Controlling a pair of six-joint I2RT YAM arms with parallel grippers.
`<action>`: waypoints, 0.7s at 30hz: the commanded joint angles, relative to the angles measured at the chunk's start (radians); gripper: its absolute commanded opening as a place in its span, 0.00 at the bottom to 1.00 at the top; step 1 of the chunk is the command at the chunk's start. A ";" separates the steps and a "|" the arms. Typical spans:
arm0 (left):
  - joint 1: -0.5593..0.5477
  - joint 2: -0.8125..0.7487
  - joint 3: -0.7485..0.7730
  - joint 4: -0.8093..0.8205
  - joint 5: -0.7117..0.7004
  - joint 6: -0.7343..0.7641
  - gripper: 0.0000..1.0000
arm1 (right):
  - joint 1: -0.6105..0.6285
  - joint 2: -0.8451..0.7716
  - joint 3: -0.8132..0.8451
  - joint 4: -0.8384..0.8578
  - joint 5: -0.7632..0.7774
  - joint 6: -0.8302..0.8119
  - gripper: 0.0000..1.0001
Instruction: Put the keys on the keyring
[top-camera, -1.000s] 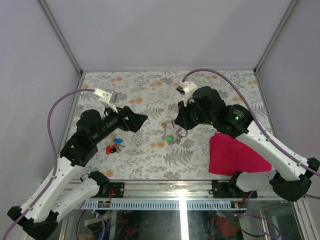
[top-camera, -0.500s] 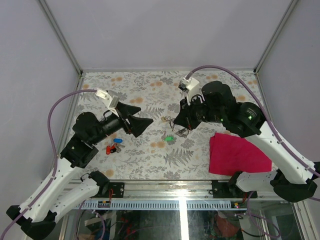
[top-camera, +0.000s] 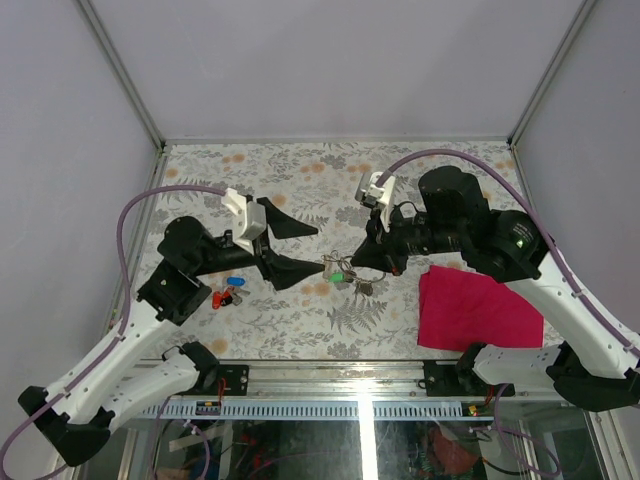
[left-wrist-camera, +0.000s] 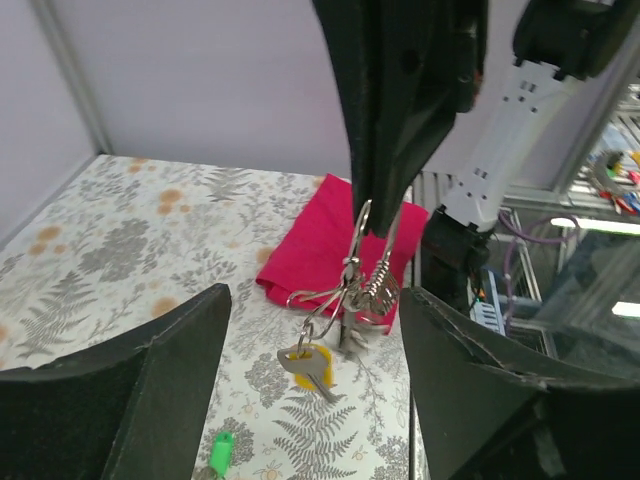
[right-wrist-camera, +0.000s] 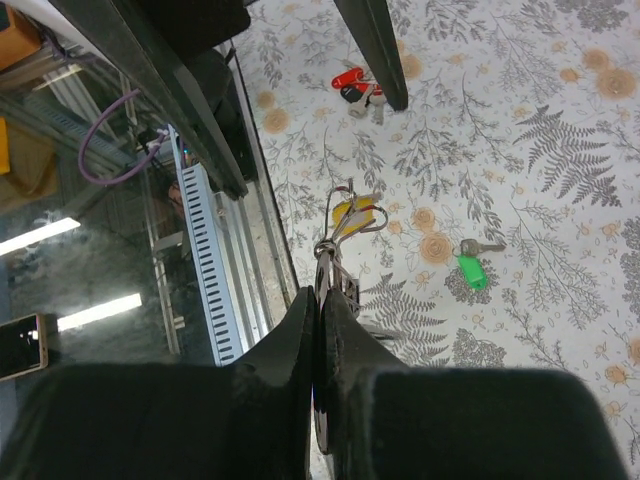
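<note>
1. Top view: the left gripper (top-camera: 318, 250) sits over the middle of the flowered surface (top-camera: 440, 165). Its jaws are spread wide and point toward the right gripper (top-camera: 352, 264). The right gripper's jaws are pinched on the keyring (top-camera: 356, 281), which hangs just below them. The green key (top-camera: 337, 277) lies on the surface between the lower left jaw tip and the ring. The red key (top-camera: 220, 297) and the blue key (top-camera: 236, 282) lie close together under the left arm, well apart from the ring. A red cloth (top-camera: 475, 310) lies flat at the right, under the right arm.

2. Left wrist view: the left gripper's own jaws stand wide at the two lower corners and touch nothing. The right gripper (left-wrist-camera: 372, 215) comes down from the top edge, its jaws closed on the top of the keyring (left-wrist-camera: 352, 285). A yellow-headed key (left-wrist-camera: 305, 362) dangles from the ring. The green key (left-wrist-camera: 218, 452) lies on the surface below, and the red cloth (left-wrist-camera: 320, 235) lies behind the ring.

3. Right wrist view: the right gripper's jaws are pressed together on the wire of the keyring (right-wrist-camera: 335, 245). The yellow-headed key (right-wrist-camera: 357, 212) hangs at the ring's far end. The green key (right-wrist-camera: 470, 270) rests on the surface near the ring. The red key (right-wrist-camera: 350, 78) lies farther off, beside one left jaw.
</note>
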 joint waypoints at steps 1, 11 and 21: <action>-0.038 0.021 0.044 0.084 0.099 0.061 0.67 | -0.001 -0.010 0.033 0.029 -0.083 -0.064 0.00; -0.119 0.076 0.081 0.049 0.112 0.094 0.56 | -0.002 -0.016 0.012 0.059 -0.111 -0.083 0.00; -0.184 0.142 0.124 -0.016 0.043 0.154 0.44 | -0.001 -0.036 -0.015 0.086 -0.158 -0.080 0.00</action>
